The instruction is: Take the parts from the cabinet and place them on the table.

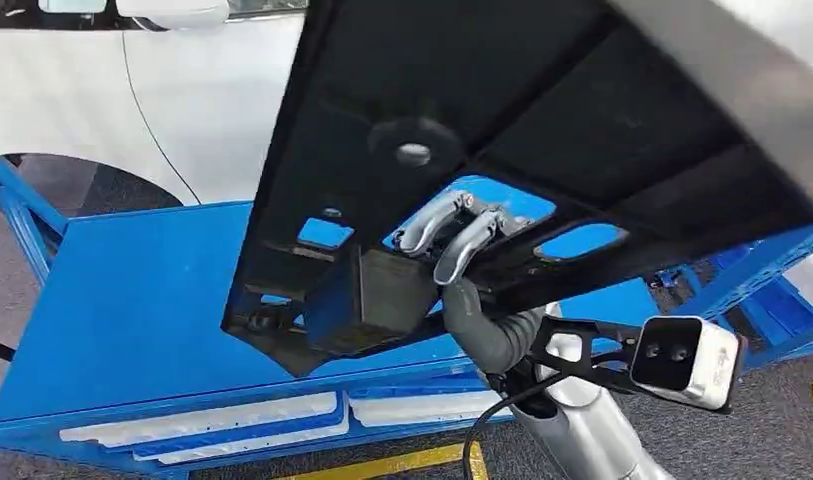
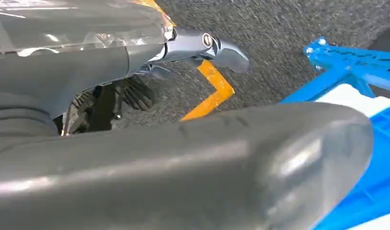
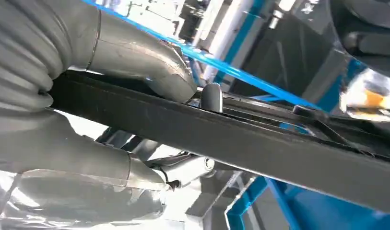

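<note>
The black panel (image 1: 542,130) I hold runs past the head view's top and right edges and hides most of the blue counter (image 1: 132,300) behind it. My right hand (image 1: 452,240) shows through a cutout as a few fingers; its palm is hidden. In the left wrist view my left hand (image 2: 183,163) blocks the lower half, blurred.

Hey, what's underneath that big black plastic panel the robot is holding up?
Below the big black plastic panel lies the blue table, showing through its cutouts along with the right robot hand fingers. The panel covers only part of the table.
</note>
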